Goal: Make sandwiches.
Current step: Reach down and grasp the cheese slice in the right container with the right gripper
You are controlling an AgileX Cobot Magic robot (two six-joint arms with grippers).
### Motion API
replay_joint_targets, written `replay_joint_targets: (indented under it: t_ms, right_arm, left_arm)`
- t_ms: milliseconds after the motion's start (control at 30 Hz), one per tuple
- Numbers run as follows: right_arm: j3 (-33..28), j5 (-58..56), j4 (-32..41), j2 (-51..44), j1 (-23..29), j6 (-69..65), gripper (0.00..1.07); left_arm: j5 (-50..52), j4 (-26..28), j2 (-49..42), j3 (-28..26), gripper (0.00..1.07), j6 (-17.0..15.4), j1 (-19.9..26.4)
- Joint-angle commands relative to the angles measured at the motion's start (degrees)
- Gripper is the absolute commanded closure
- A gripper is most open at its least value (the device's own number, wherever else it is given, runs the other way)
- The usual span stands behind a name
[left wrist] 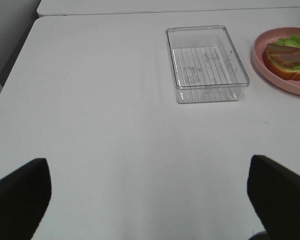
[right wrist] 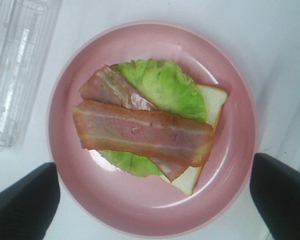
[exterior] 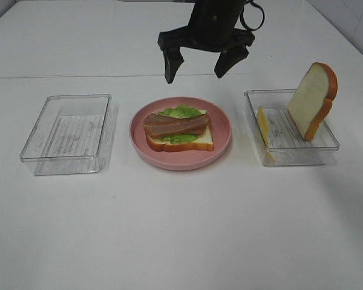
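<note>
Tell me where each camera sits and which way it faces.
Exterior high: above the table, looking down on it; the open right end effector hangs over the plate.
Left wrist: raised, looking down at an angle toward the empty tray; open left end effector frames the view.
Right wrist: straight down on the sandwich; its end effector edges the view.
Shared: all three show plate and sandwich.

We read this as a robot lab bench, not a real kitchen. There is a plain white table (exterior: pixel 181 241) with a seam across the back. A toy sandwich (exterior: pixel 178 128) sits on a pink plate (exterior: pixel 222 130), with clear trays (exterior: pixel 78 96) lined up either side. The black right gripper (exterior: pixel 195 76) hangs above. The far corner is possibly a tiled wall (exterior: pixel 354 21), but it's too blurry for us to confirm.
</note>
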State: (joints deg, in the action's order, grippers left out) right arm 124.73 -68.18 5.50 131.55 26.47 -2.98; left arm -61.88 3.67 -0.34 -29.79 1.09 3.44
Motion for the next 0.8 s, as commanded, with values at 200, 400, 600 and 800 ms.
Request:
replay_joint_targets:
  t_ms: [200, 400, 600, 800]
  right_arm:
    - [8.1, -8.0, -0.5, -1.4, 0.1, -0.9, 0.09]
    - [7.2, -8.0, -3.7, -4.4, 0.0, -2.5, 0.09]
    - [-0.1, -8.0, -4.6, -10.8, -2.1, -5.2, 0.09]
    - [-13.5, -8.0, -4.0, -18.0, -6.8, -8.4, 0.09]
  left_arm:
    - [0.3, 0.6, -1.0, 0.1, 0.08, -0.3, 0.1]
    - [0.3, 0.6, -1.0, 0.1, 0.08, -0.3, 0.1]
    - [0.3, 0.6, -1.0, 0.1, 0.08, -0.2, 0.1]
    - [0.3, 0.6, -1.0, 0.1, 0.08, -0.3, 0.1]
